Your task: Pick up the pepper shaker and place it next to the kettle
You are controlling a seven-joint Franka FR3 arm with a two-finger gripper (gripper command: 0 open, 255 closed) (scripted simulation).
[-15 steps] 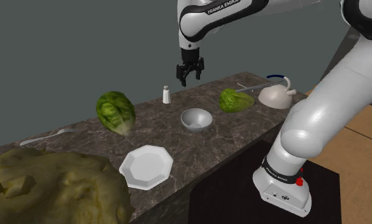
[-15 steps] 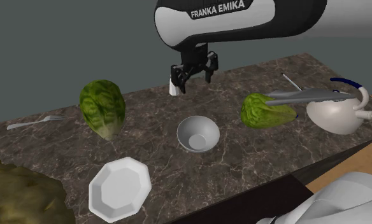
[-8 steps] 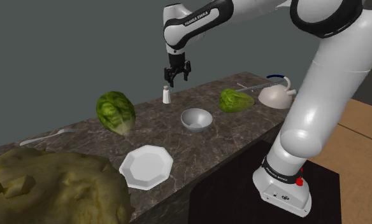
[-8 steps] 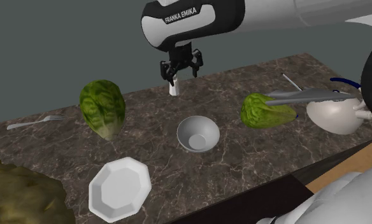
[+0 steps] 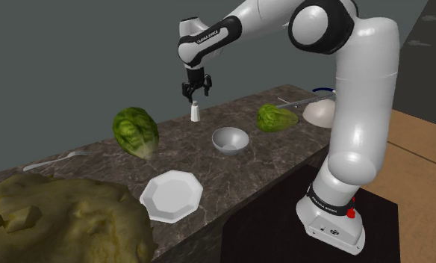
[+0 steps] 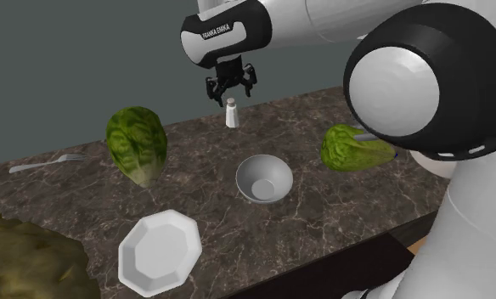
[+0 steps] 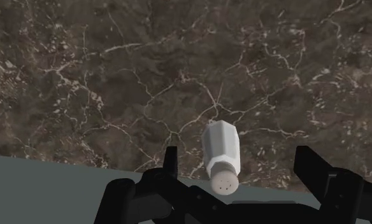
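Note:
The small white pepper shaker [image 5: 195, 112] stands upright near the back edge of the dark marble counter [image 5: 284, 149]. My black gripper [image 5: 195, 93] hangs just above it, open, the fingers apart and touching nothing. In the second exterior view the gripper [image 6: 231, 92] sits right over the shaker [image 6: 232, 114]. In the wrist view the shaker [image 7: 221, 156] lies between the spread fingers [image 7: 171, 160], closer to one of them. The white kettle [image 5: 319, 111] with a blue handle stands at the counter's far right end, partly hidden by my arm.
A grey bowl [image 5: 230, 140] sits mid-counter and a white octagonal plate [image 5: 172, 196] near the front. One lettuce head [image 5: 136, 131] lies left of the shaker, another [image 5: 276, 117] beside the kettle. A fork [image 5: 54, 160] and a large lumpy mass [image 5: 60, 220] occupy the left end.
The arm has swung toward the shoulder view's left, carrying the gripper from right of the shaker to directly above it. The fingers stayed open; the shaker has not moved.

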